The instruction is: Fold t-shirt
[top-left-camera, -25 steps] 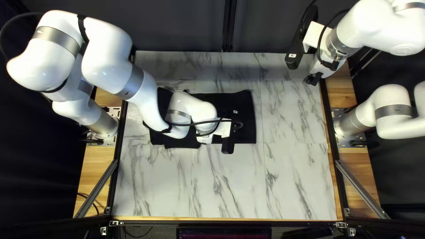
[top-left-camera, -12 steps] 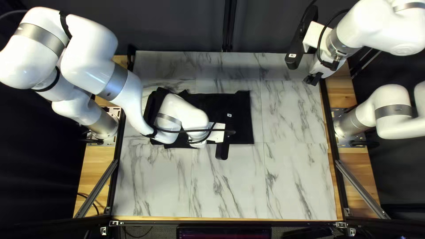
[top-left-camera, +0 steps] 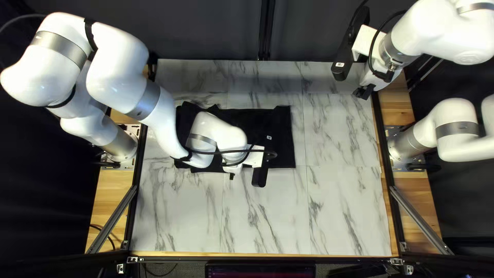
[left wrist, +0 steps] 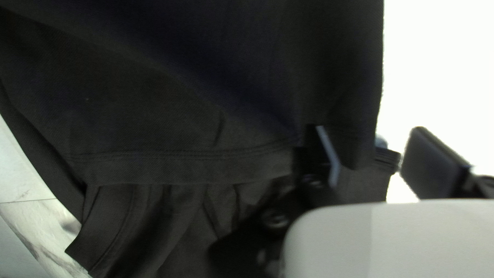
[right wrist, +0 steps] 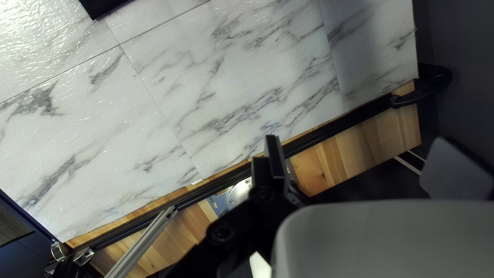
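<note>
"Top left view. Where's the black t-shirt (top-left-camera: pixel 280 123)?"

"Lying on the marble-patterned tabletop (top-left-camera: pixel 262 216), left of centre and toward the far side. Roughly rectangular, uneven outline. Wooden border (top-left-camera: pixel 112 190) at the table's sides, black rails along the tabletop, dark curtain (top-left-camera: pixel 216 33) behind."

"Arms?"

"Left arm (top-left-camera: pixel 164 121) reaches over the shirt, hides its middle. Left gripper (top-left-camera: pixel 231 176) is by the shirt's near edge, one dark tip peeking out. Right arm (top-left-camera: pixel 411 31) is raised, cut off by the view; right gripper (top-left-camera: pixel 364 91) is well apart from the shirt, near the table's right edge."

"Claws?"

"Left wrist view: left gripper (left wrist: pixel 366 149) spread, shirt edge between its fingers, not pinched. Right wrist view: right gripper (right wrist: pixel 357 149) spread too, one finger a pale blur."

"Fabric?"

"Matte, dark, fine weave. Double-stitched hem (left wrist: pixel 190 154) beside the left gripper, loose creases past it. Layer count: can't tell."

"Hard bits?"

"White glare washes out what's beside the shirt there. Right wrist view cuts off a black corner (right wrist: pixel 98 6), far ahead of the gripper. Monitor (top-left-camera: pixel 260 271) cropped at the near edge, top left view."
</note>
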Motion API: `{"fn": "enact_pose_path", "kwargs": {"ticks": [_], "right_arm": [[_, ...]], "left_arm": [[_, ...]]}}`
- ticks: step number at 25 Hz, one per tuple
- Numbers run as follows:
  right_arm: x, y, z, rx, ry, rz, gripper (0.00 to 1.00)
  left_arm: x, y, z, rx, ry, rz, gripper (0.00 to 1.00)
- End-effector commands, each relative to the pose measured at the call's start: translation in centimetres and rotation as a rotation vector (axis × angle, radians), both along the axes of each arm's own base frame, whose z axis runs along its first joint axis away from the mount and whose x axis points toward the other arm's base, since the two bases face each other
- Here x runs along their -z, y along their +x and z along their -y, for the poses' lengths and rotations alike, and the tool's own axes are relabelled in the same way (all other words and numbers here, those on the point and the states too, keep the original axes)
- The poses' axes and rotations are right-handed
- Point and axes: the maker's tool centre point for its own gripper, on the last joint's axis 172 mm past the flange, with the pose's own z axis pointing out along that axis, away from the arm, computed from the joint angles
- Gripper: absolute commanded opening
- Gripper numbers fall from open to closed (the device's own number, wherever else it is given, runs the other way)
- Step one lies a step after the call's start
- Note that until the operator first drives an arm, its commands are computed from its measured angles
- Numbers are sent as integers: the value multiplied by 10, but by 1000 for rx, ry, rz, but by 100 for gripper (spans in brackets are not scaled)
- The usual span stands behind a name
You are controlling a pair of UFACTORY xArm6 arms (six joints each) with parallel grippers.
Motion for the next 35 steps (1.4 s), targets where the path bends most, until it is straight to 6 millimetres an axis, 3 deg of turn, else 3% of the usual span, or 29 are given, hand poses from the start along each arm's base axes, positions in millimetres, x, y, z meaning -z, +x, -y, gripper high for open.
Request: {"fn": "enact_pose_path", "kwargs": {"ticks": [1,3,8,15,20,28,29,30,31,32,35], "right_arm": [[0,0,0,0,0,0,100],[0,0,0,0,0,0,100],[0,0,0,0,0,0,100],[0,0,0,0,0,0,100],[0,0,0,0,0,0,100],[0,0,0,0,0,0,100],[0,0,0,0,0,0,100],[0,0,0,0,0,0,100],[0,0,0,0,0,0,100],[0,0,0,0,0,0,100],[0,0,0,0,0,0,100]], "left_arm": [[-9,-3,-11,-3,-11,8,100],[-14,-4,-22,-10,-17,16,100],[-18,-2,-73,-42,-34,24,100],[5,-2,-146,-114,-79,-20,100],[15,5,-164,-134,-131,-44,100],[18,5,-168,-141,-206,-50,100],[19,5,-166,-140,-212,-50,94],[19,6,-164,-140,-217,-49,77],[19,6,-162,-140,-219,-48,45],[19,7,-160,-140,-224,-47,4],[20,8,-157,-140,-229,-42,0]]}}
